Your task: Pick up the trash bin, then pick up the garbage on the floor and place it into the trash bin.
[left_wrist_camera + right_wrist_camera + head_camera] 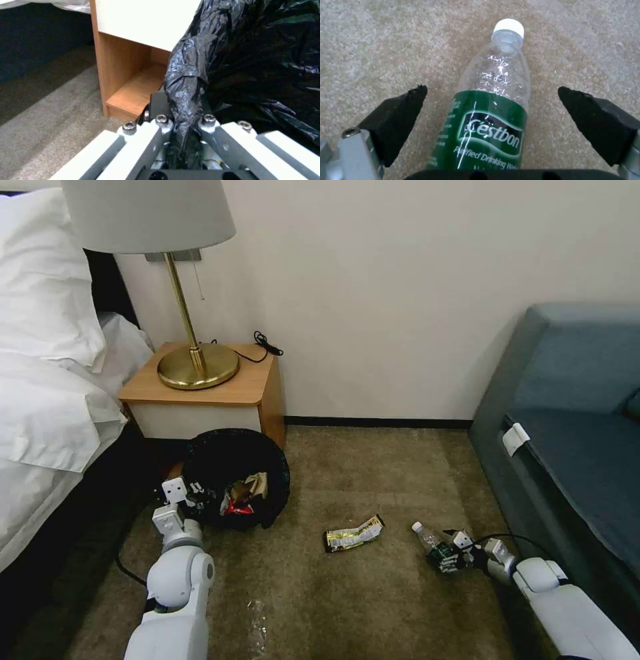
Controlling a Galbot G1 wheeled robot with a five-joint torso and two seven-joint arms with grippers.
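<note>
Carpet (373, 593), tan and short-piled, carries a clear plastic bottle with a green label and white cap (493, 110) at about 4 o'clock in the head view, lying on its side. The right gripper (448, 560) sits low over it, jaws spread apart on either side of the label without touching. At 8 o'clock the left gripper (181, 130) has its jaws clamped on a fold of crinkly black liner at the rim of the small round trash bin (233, 480), which stands just in front of the wooden nightstand with the brass lamp (193, 360). Crumpled tan paper and a red wrapper (241, 499) lie inside. A flat dark wrapper with yellow print (353, 533) lies on the carpet between bin and bottle.
</note>
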